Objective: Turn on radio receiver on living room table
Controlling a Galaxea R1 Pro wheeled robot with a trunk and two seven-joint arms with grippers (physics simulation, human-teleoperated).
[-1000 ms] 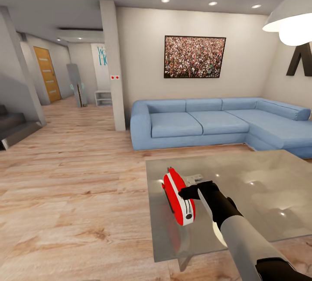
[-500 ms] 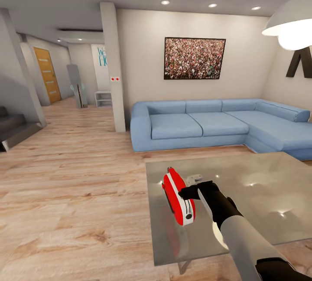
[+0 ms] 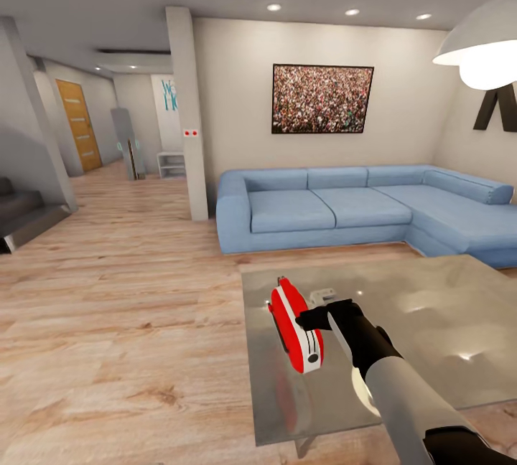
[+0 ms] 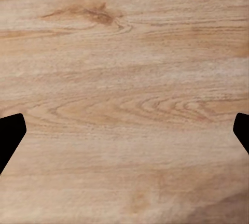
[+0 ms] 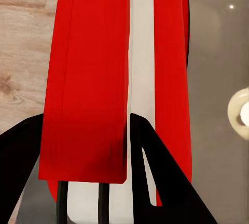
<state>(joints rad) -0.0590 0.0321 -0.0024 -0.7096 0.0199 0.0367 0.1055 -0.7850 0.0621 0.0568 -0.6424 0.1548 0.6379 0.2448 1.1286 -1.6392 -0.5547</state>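
Right now the right gripper reaches in from the near right over the table, its black fingers set against the radio receiver. From the right wrist camera the two dark fingers lie on either side of part of the red body, one over the white trim band of the radio receiver, so the gripper looks clamped on the case. The receiver is held on edge above the table's left near side, its long body running from near to far, red with a white stripe and a small dark dial at its near end. A small light grey object shows just beyond the fingers; what it is cannot be told.

The left gripper hangs over bare wood floor, its two black fingertips far apart at the picture's edges with nothing between them.

Beyond the table, on the far side, a blue L-shaped sofa runs along the wall and turns toward the right. Above it hangs a framed crowd picture. A white pendant lamp hangs at the upper right. To the far left a corridor leads to an orange door.
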